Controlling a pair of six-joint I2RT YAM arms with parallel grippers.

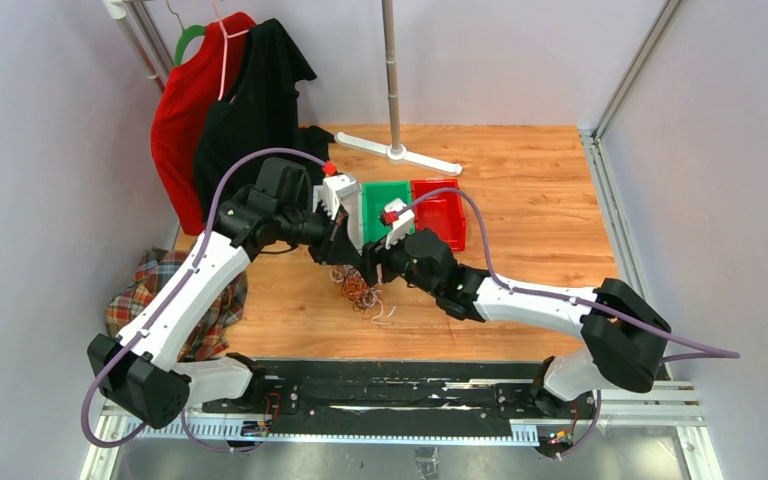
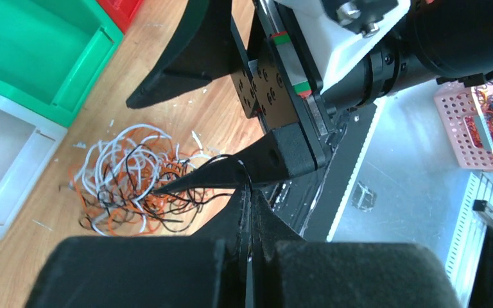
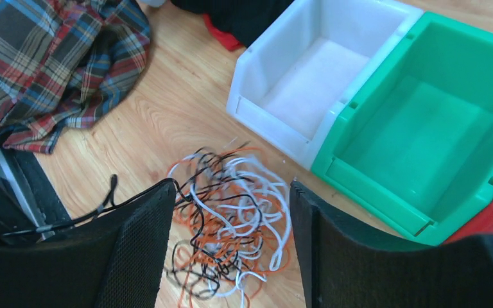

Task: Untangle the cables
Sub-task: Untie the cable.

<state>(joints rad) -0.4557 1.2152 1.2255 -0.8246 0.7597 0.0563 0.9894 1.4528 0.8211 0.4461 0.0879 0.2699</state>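
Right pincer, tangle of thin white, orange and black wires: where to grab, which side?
Probably a white wire loop at the tangle's edge, from the side at a low slant: the open right pincer straddles it, outer loops look freer than the dense core, and the shut left pincer holds a black strand.

The overhead camera sits above and behind the arm bases, looking down and forward over the table (image 1: pixel 540 190) from far enough to take in both arms. The two wrist cameras ride close. One looks along the left gripper (image 2: pixel 249 192) from the near side. The other looks down between the fingers of the right gripper (image 3: pixel 232 186) toward the back. All three share the cables (image 1: pixel 357 288) and the green bin (image 1: pixel 385 205) — the wrist views also share a white bin (image 3: pixel 308 77).
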